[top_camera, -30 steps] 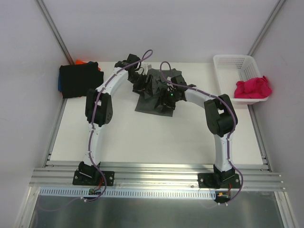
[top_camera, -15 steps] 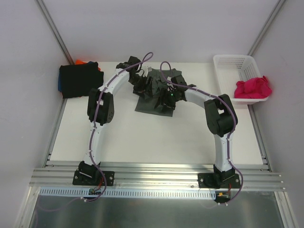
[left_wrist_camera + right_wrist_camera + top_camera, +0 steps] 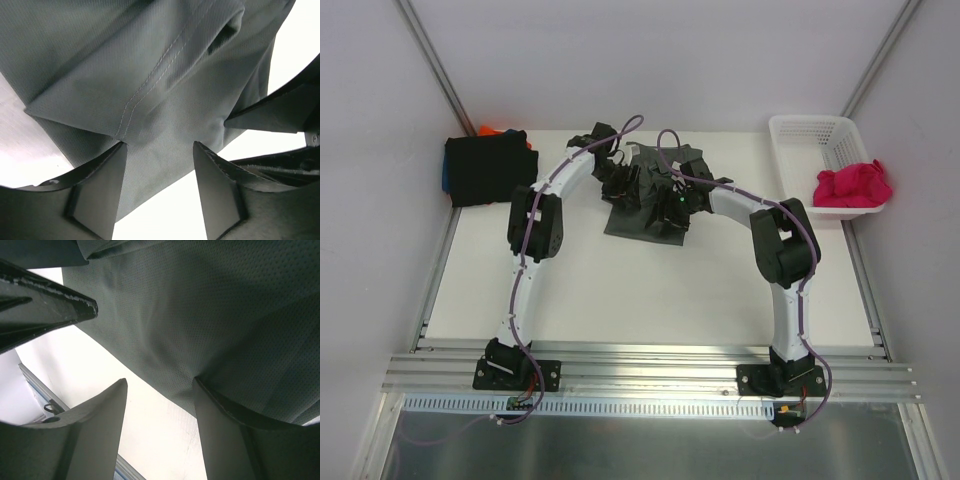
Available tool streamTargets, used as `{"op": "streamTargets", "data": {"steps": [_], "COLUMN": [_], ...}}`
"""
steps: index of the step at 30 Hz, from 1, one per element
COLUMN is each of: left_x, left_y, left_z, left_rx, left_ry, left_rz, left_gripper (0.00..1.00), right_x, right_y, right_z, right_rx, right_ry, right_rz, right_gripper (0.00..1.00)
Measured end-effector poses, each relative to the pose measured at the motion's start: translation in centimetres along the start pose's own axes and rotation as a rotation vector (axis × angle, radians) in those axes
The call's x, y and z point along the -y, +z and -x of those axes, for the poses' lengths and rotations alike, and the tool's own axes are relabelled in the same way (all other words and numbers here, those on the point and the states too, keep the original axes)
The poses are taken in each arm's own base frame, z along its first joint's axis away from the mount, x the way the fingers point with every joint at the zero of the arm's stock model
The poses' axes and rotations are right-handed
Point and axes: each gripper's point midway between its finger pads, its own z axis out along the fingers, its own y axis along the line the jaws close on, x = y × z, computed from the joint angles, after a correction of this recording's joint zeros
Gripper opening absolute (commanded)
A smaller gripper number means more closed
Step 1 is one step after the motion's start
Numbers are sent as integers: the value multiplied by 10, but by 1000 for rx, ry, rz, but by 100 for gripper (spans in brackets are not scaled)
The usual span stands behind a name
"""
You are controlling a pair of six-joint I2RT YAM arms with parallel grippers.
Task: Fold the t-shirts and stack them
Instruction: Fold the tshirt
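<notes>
Top external view: against the frame from one second before, the left arm's elbow had shifted slightly toward the table's middle. The left gripper (image 3: 620,185) had closed in a little on the right gripper (image 3: 670,208). The right arm had not moved. The dark grey t-shirt (image 3: 645,222) lay where it had been, at the rear middle of the table (image 3: 640,290), partly beneath both grippers.

Note that only this view showed the other shirts. A black t-shirt (image 3: 480,170) sat at the rear left corner, with orange cloth (image 3: 490,130) and blue cloth (image 3: 445,180) showing at its edges. A magenta-pink t-shirt (image 3: 852,186) lay bunched in the white basket (image 3: 805,128) at the rear right.

Refer to the wrist views for the jaws, which the top view did not resolve. In the left wrist view, the left jaws stood apart with nothing clamped. A stitched seam (image 3: 155,75) ran down to a folded corner that met the tip of one finger, and grey cloth filled the space beyond the gap.

In the right wrist view, the right jaws likewise stood apart and held nothing. The shirt's edge reached the tip of one finger, and bare table showed between the two.
</notes>
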Motion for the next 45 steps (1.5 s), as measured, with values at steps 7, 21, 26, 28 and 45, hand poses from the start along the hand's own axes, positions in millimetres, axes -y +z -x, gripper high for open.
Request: {"op": "streamTargets", "data": {"steps": [7,21,26,28,45], "left_x": [-5,-16,-23,-26,-23], "left_y": [6,13,10,7,-38], "left_z": [6,4,6,8,83], "left_rx": [8,-1,8,17,259], "left_ry": [-3,-32,-36,-38,94], "left_rz": [2,22,52,63,107], "left_gripper": [33,0,0,0,99], "right_x": [0,1,0,0,8], "right_y": [0,-1,-2,-2,-13], "right_z": [0,-3,-3,-3,-16], "right_rx": [0,1,3,5,2], "right_ry": [-1,-8,-12,-18,-41], "right_rz": [0,-4,-8,-14,-47], "right_gripper": [59,59,59,59,59]}}
